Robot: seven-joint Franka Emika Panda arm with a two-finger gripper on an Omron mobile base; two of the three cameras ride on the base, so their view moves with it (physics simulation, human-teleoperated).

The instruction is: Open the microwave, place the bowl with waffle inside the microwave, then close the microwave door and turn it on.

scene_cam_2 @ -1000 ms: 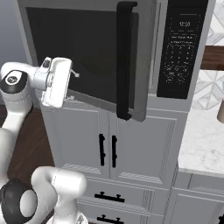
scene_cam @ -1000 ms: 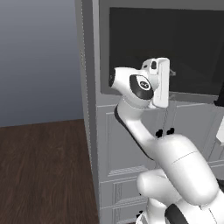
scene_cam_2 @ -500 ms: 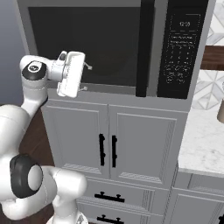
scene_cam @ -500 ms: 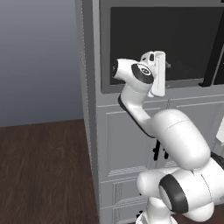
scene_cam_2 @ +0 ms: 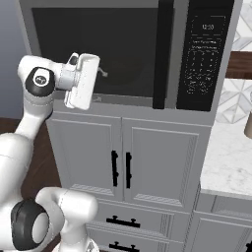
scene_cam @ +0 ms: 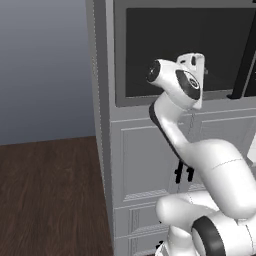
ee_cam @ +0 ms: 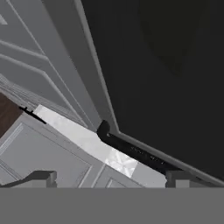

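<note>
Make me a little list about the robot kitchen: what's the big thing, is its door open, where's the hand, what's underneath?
big thing: microwave, grey, built in
door: microwave door looks shut, dark glass
handle: black bar
buttons: control panel beside the handle
hand: gripper open, empty, by the glass
underneath: grey cupboard doors

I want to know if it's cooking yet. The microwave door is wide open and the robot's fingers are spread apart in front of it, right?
Not quite. The microwave door is shut, flush with the control panel, as the right base view shows. The fingers are indeed spread apart before its dark glass.
</note>
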